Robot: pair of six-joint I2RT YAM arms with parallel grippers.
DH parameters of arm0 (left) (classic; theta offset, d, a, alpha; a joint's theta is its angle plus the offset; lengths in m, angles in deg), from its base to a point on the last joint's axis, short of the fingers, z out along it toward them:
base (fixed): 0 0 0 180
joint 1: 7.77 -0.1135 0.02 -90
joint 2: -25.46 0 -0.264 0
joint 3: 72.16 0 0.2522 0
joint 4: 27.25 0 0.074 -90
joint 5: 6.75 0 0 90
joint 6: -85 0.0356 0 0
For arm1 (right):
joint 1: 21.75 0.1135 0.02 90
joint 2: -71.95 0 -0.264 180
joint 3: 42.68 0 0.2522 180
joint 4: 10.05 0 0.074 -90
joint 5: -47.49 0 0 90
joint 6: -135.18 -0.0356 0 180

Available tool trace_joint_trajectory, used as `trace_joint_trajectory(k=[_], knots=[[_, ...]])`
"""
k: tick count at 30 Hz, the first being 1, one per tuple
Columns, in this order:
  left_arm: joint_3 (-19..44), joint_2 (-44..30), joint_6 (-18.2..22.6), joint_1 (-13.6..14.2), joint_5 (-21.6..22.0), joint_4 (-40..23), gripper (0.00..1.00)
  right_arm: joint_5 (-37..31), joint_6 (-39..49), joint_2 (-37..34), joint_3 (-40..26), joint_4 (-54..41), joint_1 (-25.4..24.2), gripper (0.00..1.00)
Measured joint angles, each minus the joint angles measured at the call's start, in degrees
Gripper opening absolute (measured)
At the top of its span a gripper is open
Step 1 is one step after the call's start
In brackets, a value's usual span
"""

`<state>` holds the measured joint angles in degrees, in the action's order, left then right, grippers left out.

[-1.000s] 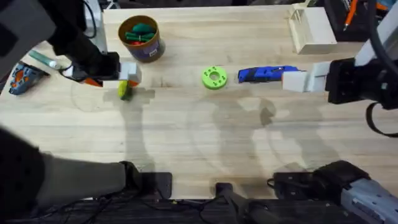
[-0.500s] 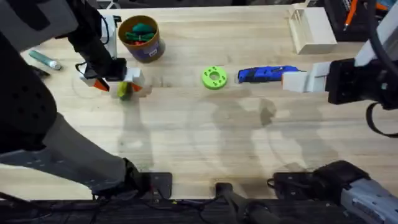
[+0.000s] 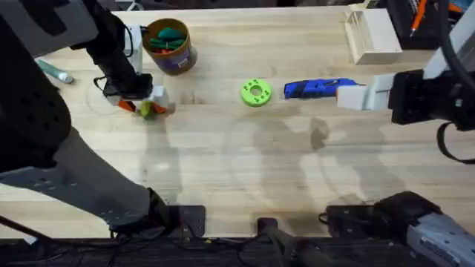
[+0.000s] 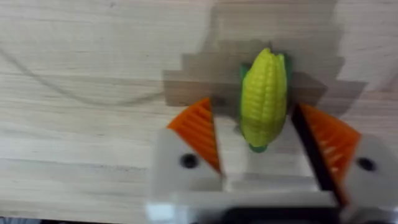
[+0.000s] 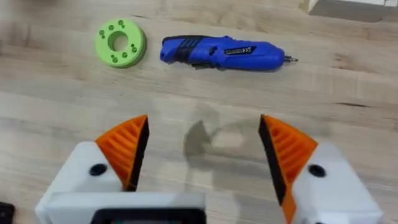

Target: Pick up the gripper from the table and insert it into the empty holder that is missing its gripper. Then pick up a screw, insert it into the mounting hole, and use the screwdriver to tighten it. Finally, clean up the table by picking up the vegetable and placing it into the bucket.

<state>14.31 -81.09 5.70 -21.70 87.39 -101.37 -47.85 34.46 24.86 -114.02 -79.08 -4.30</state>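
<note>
You're on the cleanup step: your left pincer [image 4: 261, 155] is open around the vegetable [image 4: 264, 99] (toy corn) on the table [image 3: 237, 163], near the bucket [image 3: 169, 46]; right pincer [image 5: 202, 155] hangs spread.

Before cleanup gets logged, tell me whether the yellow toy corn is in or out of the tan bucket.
Out. The yellow toy corn sits between the left hand's orange ribbed pads, beside the tan round bucket, not inside.
</note>
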Motion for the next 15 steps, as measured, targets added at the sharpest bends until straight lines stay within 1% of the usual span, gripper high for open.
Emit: trace_joint_trajectory(k=[1,4,5,6,15], knots=[[0.0,0.0,0.1,0.0,0.0,0.0,0.602,0.0,0.0,0.0,0.0,0.0,0.0,0.991],[0.0,0.0,0.2,0.0,0.0,0.0,0.144,0.0,0.0,0.0,0.0,0.0,0.0,0.991],[0.1,0.0,0.5,0.0,0.0,-0.1,0.051,0.0,0.0,0.0,0.0,0.0,0.0,0.991],[0.2,0.0,0.4,0.0,0.0,0.1,0.028,0.0,0.0,0.0,0.0,0.0,0.0,0.991],[0.3,0.0,0.4,0.0,-0.3,-0.1,0.036,0.0,0.0,0.0,0.0,0.0,0.0,0.991]])
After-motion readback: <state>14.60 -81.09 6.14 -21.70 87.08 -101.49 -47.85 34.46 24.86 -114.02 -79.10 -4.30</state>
